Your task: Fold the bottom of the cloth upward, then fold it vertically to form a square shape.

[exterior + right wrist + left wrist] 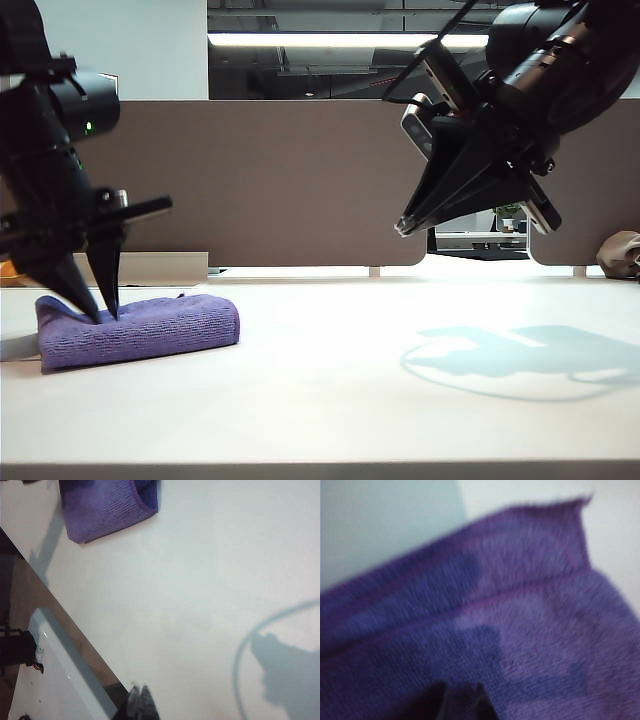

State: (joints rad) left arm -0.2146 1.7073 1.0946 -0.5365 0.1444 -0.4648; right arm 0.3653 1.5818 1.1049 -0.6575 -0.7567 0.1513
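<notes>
The cloth, purple and fuzzy, lies folded in a thick bundle at the left of the table. My left gripper points down onto the bundle's left end, its two dark fingertips sunk into the pile and only a narrow gap apart, with cloth between them. In the left wrist view the cloth fills the picture, a stitched edge running across it, and the left gripper bites into it. My right gripper hangs shut high over the right side, far from the cloth. The right wrist view shows the right gripper shut and empty, the cloth distant.
The white table runs from the cloth to the right edge, with my right arm's shadow on it. A grey partition stands behind. A small brown lump sits at the far right. The table's edge shows near my right gripper.
</notes>
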